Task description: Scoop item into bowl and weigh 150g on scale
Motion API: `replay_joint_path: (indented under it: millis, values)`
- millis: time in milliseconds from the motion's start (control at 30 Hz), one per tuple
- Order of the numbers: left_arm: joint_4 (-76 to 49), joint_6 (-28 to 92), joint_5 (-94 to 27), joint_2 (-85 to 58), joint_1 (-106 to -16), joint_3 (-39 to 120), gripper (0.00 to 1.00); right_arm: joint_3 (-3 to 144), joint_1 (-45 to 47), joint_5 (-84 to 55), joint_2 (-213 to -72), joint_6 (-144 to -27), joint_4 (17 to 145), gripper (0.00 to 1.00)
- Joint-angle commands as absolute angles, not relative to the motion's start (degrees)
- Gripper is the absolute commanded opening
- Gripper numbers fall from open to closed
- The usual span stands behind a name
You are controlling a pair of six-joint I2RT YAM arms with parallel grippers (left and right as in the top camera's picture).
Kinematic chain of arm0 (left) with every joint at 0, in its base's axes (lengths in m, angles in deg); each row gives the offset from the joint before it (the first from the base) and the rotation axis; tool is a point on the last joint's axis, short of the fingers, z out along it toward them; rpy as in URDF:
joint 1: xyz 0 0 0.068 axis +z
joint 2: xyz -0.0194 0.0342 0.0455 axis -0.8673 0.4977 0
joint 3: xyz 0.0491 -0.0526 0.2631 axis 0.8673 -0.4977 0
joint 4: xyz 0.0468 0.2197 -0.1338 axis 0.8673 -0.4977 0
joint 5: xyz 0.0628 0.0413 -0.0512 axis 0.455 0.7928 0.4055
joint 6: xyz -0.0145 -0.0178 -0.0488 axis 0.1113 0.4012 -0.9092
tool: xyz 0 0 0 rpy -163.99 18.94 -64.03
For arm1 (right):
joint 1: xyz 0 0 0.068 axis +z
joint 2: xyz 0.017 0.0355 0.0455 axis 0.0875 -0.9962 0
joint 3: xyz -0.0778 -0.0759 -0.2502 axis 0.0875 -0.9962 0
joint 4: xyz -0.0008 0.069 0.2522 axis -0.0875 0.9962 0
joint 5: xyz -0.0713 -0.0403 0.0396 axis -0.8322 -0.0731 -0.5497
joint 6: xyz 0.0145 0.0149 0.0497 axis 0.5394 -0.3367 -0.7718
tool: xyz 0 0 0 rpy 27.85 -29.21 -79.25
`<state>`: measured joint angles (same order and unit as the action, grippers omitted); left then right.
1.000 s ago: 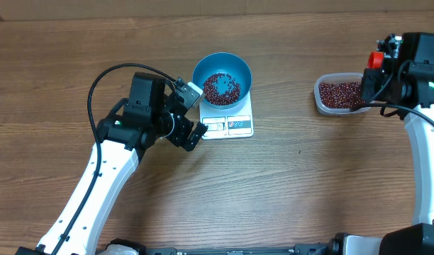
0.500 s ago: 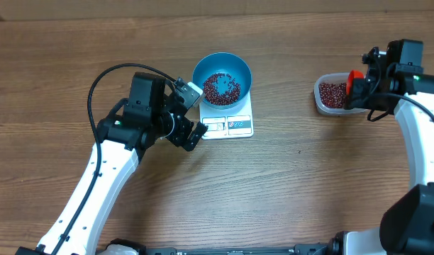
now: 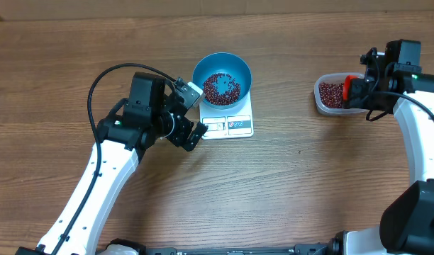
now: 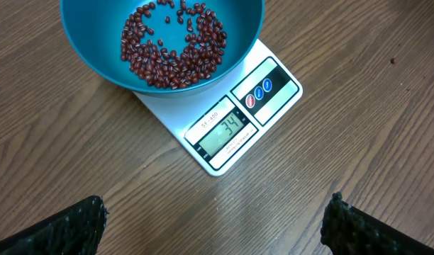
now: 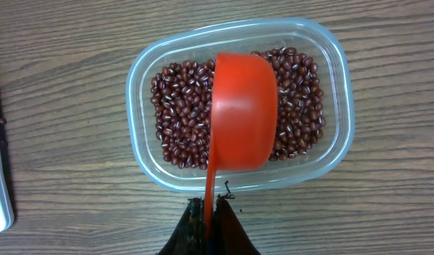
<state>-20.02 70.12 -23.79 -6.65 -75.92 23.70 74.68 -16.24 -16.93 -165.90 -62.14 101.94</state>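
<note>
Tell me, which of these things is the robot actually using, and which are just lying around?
In use: beans, blue bowl, scale, clear tub, red scoop.
Lying about: only a dark speck on the table.

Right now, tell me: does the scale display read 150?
No, the scale shows 34, with beans in the blue bowl resting on it.
</note>
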Motion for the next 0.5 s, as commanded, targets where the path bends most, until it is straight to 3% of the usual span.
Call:
replay_joint_path:
  millis: [0, 67, 133, 300, 467]
  values:
    - [-20.0, 71.4, -24.8, -7.5, -76.3, 23.6, 0.99, 74.3, -16.4, -16.8, -165.9, -61.9, 101.6, 0.04]
    - [-20.0, 71.4, -24.8, -7.5, -76.3, 23.6, 1.0, 74.3, -16.4, -16.8, -165.9, -61.9, 101.4, 0.04]
    - [-20.0, 71.4, -24.8, -7.5, -76.3, 23.6, 1.0, 74.3, -16.3, -16.8, -165.9, -61.9, 101.3, 0.11]
    - [-20.0, 71.4, -24.8, -7.5, -76.3, 23.6, 1.0, 74.3, -16.3, -16.8, -165.9, -61.9, 101.1, 0.04]
    - [-20.0, 71.4, -24.8, -7.5, -76.3, 23.6, 1.0, 74.3, -16.3, -16.8, -165.9, -61.9, 101.0, 0.04]
